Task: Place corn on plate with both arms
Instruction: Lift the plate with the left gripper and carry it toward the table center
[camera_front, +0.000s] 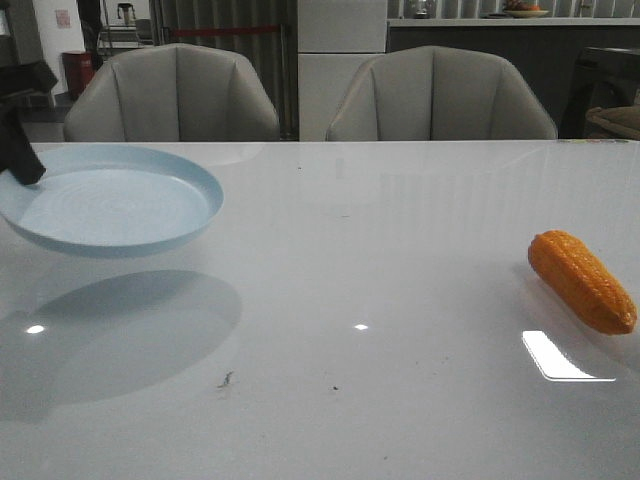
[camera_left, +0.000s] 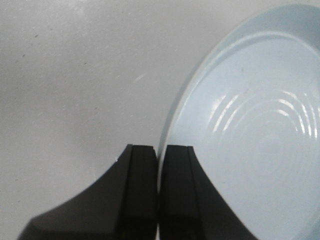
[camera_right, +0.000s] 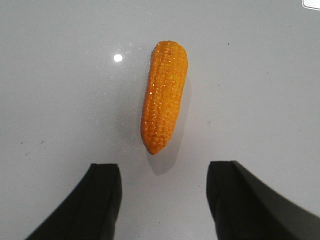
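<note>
The pale-blue plate (camera_front: 110, 205) is at the far left of the white table (camera_front: 380, 300). It is lifted off the surface and tilted a little, and its round shadow lies on the table below and nearer to the camera. The left gripper (camera_left: 159, 165) holds the plate by its left rim: in the left wrist view the two black fingers (camera_left: 137, 190) are pressed together with only the thin edge of the plate between them. In the front view only a dark part of this gripper shows at the left border.

The orange corn cob (camera_front: 583, 281) lies flat on the table at the right side, well apart from the plate, its thin end pointing toward the near right. In the right wrist view the right gripper (camera_right: 164, 192) hangs above the table with its fingers (camera_right: 102, 200) spread wide, and the corn's (camera_right: 165, 96) thin tip points at the gap between them; they seem not to touch it, but the height is hard to judge.

Two grey chairs (camera_front: 175, 95) stand behind the far edge of the table.
</note>
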